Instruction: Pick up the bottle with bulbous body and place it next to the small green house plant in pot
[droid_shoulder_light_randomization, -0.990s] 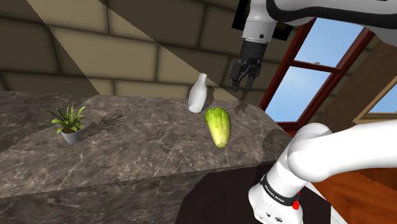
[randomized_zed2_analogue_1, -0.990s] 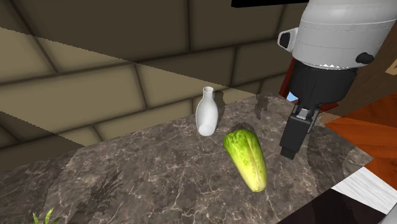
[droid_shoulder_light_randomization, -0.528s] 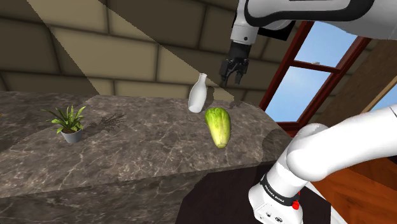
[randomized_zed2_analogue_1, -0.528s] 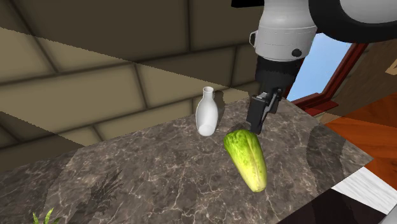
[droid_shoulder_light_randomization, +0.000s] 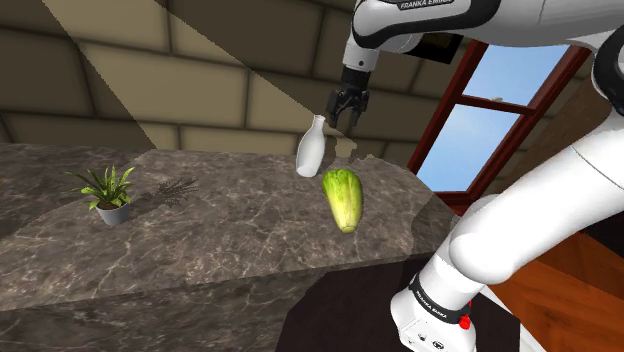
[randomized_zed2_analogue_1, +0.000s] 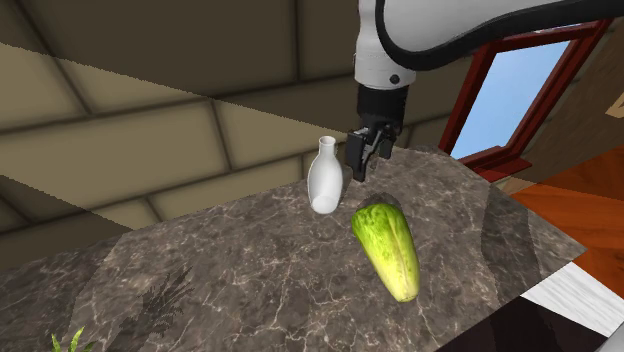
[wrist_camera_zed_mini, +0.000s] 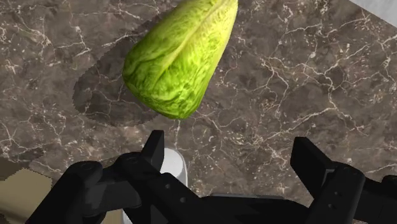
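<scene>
- The step in hand is judged to be the approach for the pick: the bottle (droid_shoulder_light_randomization: 311, 150) is not yet held, and nothing is carried toward the plant (droid_shoulder_light_randomization: 108, 192).
- The gripper (droid_shoulder_light_randomization: 344, 120) is seen pointing down at the counter (droid_shoulder_light_randomization: 220, 240), with its tips at about the height of the bottle's neck.
- The fingers are spread wide apart in the wrist view, and nothing is clasped between them.
- The bottle (wrist_camera_zed_mini: 173, 165), white and upright on the counter, is seen just inside one finger (wrist_camera_zed_mini: 154, 147), well off the middle of the gap; whether it is touched there cannot be told.
- In the second exterior view the gripper (randomized_zed2_analogue_1: 357, 172) is placed just beside the bottle (randomized_zed2_analogue_1: 325, 180), on the side away from the plant.
- A lettuce (wrist_camera_zed_mini: 178, 60) lies on the counter ahead of the fingers, near the bottle but apart from it.
- The plant stands well apart from the hand, far beyond the bottle.
- The next move is judged to call for a small sideways shift so that the neck is centred between the fingers, then a descent and a closing on it.
- Care is judged to be needed, since an upright, narrow-necked bottle could be tipped by the nearer finger.
</scene>
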